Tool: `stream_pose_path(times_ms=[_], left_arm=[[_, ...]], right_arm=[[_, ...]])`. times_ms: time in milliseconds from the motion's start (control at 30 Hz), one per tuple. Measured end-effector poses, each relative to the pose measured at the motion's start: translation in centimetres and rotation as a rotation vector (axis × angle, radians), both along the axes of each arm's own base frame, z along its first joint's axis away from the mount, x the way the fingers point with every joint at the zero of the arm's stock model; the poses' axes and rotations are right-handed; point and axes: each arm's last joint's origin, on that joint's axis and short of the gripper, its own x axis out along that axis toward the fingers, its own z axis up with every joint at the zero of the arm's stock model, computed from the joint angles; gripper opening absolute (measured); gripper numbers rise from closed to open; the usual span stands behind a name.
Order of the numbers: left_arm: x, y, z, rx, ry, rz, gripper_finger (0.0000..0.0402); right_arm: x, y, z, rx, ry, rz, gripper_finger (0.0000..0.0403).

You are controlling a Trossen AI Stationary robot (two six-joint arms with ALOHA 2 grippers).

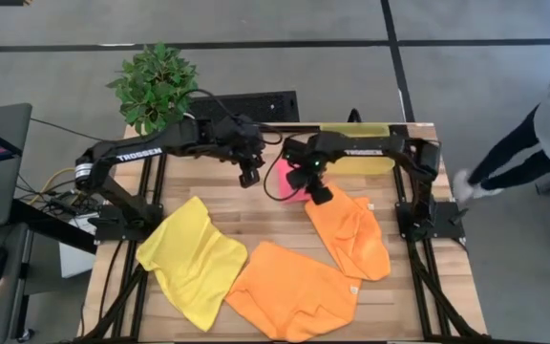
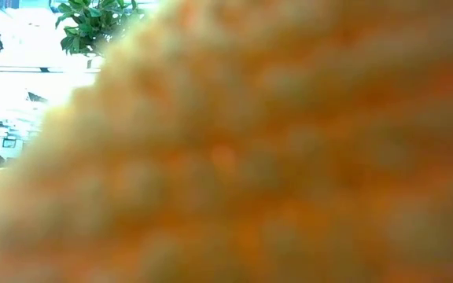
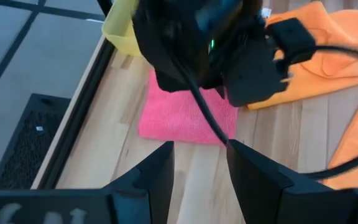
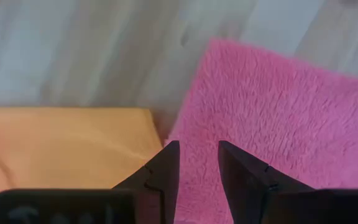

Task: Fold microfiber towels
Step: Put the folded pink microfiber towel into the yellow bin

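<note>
A leafy potted plant [image 1: 156,86] stands at the far left corner of the pale slatted wooden table [image 1: 256,225], which sits on a grey floor crossed by dark lines. Toward the near left lies the bright yellow towel [image 1: 191,260], soft and rumpled, its edge just under the larger orange towel [image 1: 292,291] spread at the near middle. The left gripper [image 3: 199,163] hovers over bare wood near the table's middle, fingers apart and empty. Just beside it the fleecy pink towel [image 4: 278,106] lies flat, a neat rectangle; the right gripper [image 4: 197,163] hangs low over its edge, fingers slightly parted, gripping nothing. The second orange towel [image 1: 351,234] lies creased at right, touching the pink one. A translucent yellow bin [image 1: 356,134] sits behind; a person [image 1: 533,143] walks past at far right.
</note>
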Motion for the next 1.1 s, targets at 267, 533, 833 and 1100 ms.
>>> stream_pose_path(times_ms=[267, 533, 833, 1100], left_arm=[[-0.3, -0.1, -0.1, 0.0, 0.031, -0.003, 0.0141], [-0.5, -0.1, -0.2, -0.003, 0.048, -0.005, 0.0141], [-0.5, -0.3, -0.3, -0.008, 0.059, -0.011, 0.0141], [-0.5, -0.3, -0.3, -0.009, 0.058, -0.012, 0.0141]], right_arm=[[1.2, 2.0, -1.6, -0.014, 0.023, 0.043, 0.0134], [2.7, 3.1, -3.1, -0.115, 0.006, 0.044, 0.0134], [2.7, 2.5, -3.2, -0.228, 0.027, -0.005, 0.0134], [2.8, 1.5, -3.1, -0.26, 0.001, -0.045, 0.0134]])
